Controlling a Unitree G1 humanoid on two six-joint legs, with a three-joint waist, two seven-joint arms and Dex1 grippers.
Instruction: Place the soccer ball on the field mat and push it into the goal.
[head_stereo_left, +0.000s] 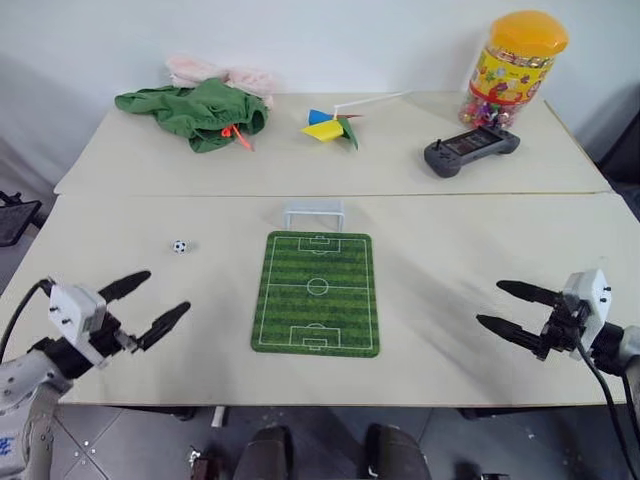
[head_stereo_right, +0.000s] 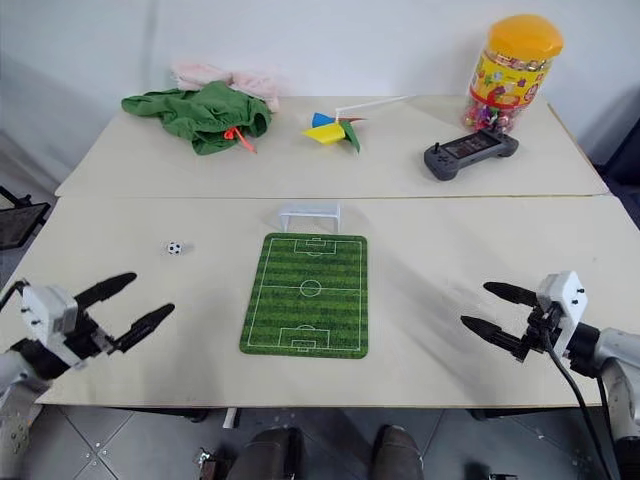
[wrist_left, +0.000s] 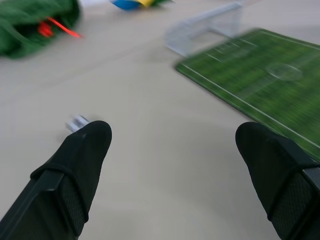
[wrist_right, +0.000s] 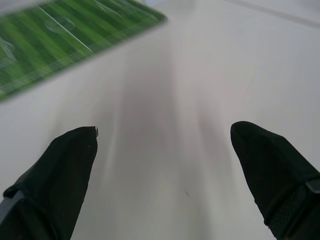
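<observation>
The tiny soccer ball (head_stereo_left: 179, 246) rests on the beige table to the left of the field mat (head_stereo_left: 318, 292), off the green. The white goal (head_stereo_left: 314, 213) stands just beyond the mat's far short edge. My left gripper (head_stereo_left: 160, 300) hovers open over the table's near left part, nearer than the ball, fingers empty; from the left wrist, the ball (wrist_left: 76, 122) is a blurred speck beside one fingertip. My right gripper (head_stereo_left: 495, 306) is open and empty over the near right of the table, right of the mat (wrist_right: 60, 35).
On the far table lie a green cloth (head_stereo_left: 195, 112) with a pink one behind, a coloured pinwheel (head_stereo_left: 332, 126), a dark game controller (head_stereo_left: 470, 151) and a yellow-lidded candy jar (head_stereo_left: 510, 68). A seam (head_stereo_left: 200, 195) runs between the two tables.
</observation>
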